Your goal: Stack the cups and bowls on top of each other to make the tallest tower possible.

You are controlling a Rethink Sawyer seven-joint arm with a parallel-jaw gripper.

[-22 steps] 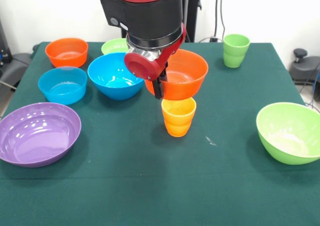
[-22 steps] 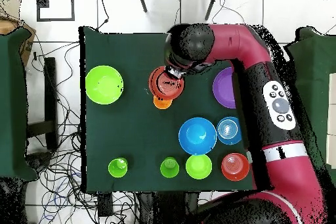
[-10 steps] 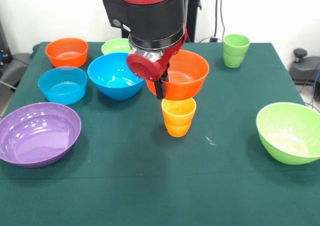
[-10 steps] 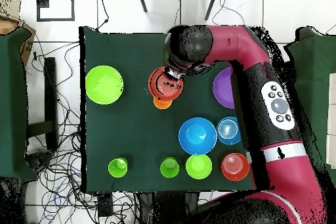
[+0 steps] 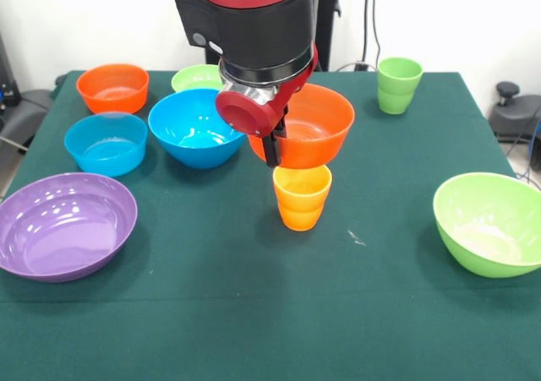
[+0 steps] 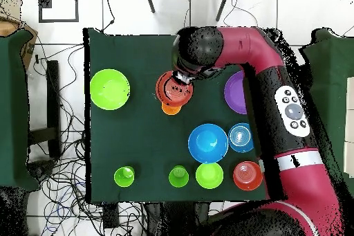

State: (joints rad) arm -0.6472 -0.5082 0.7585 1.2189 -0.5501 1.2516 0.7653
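The hand [image 5: 272, 144] grips the near rim of a large orange bowl [image 5: 308, 126], holding it just above the orange cup [image 5: 302, 196] standing mid-desk [image 5: 254, 313]. Purple bowl [image 5: 63, 225], blue bowl [image 5: 196, 126] and lime bowl [image 5: 490, 222] sit empty.

A green-clothed table [image 5: 211, 313] carries an orange cup [image 5: 302, 197], scattered bowls [image 5: 66, 225] and green cups [image 5: 399, 84].

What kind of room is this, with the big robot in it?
Probably a robot lab or test room: a red robot arm works over a green-covered table of plastic bowls, and loose cables lie on the tiled floor.
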